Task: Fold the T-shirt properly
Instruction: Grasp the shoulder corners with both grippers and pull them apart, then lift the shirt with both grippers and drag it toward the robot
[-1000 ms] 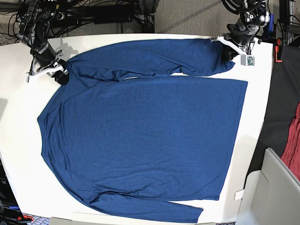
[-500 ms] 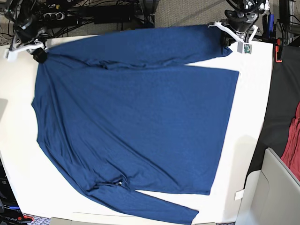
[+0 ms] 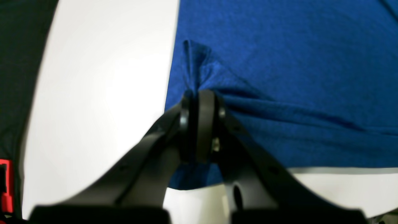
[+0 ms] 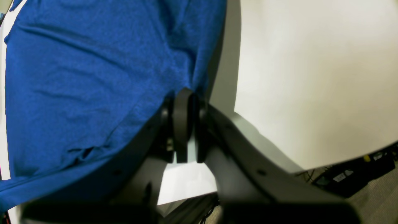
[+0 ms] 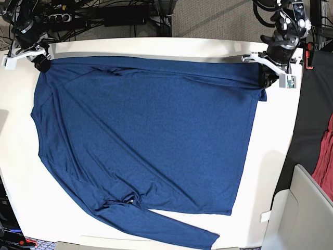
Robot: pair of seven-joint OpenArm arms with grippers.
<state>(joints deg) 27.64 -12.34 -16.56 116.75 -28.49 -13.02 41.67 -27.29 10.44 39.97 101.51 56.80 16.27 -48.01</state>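
the fingertips of the left gripper (image 3: pixel 199 95) are clenched on the t-shirt (image 5: pixel 151 130) at one top corner, and those of the right gripper (image 4: pixel 192 93) pinch it near the opposite one. the shirt lies across the white table (image 3: pixel 108 77), its main body spreading from both sets of fingers toward the near side of the base view. (a loose strip trails beyond the hem there, slanting off.) the line between the grips runs along the far edge, and that line seems to matter most: a fold would probably carry it over the body, square to it. the left gripper is nearer the body's straighter side edge; the right one holds the side that slants.
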